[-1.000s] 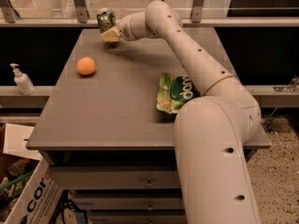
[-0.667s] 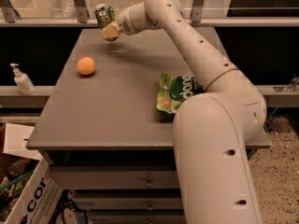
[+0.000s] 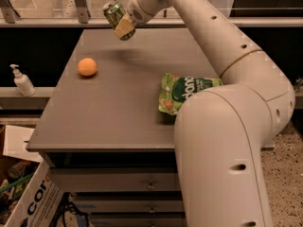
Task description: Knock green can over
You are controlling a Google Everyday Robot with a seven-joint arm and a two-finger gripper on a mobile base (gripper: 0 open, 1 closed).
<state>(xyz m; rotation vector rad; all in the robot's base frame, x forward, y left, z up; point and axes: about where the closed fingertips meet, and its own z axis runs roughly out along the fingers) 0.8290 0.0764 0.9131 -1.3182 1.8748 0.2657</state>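
Note:
The green can, dark green with a silver top rim, is tilted with its top leaning to the upper left. It hangs in the air above the far edge of the grey table. My gripper reaches in from the upper right and is shut on the can's lower part. A tan finger pad shows across the can's lower part. The can's shadow falls on the tabletop under it.
An orange ball lies on the left of the table. A light-green snack bag lies at the right, partly behind my arm. A soap bottle stands on a ledge at the left. A cardboard box sits on the floor at lower left.
The gripper has risen with the can in it. The can has come off the table's far edge and tilted further over. The ball and bag have not moved.

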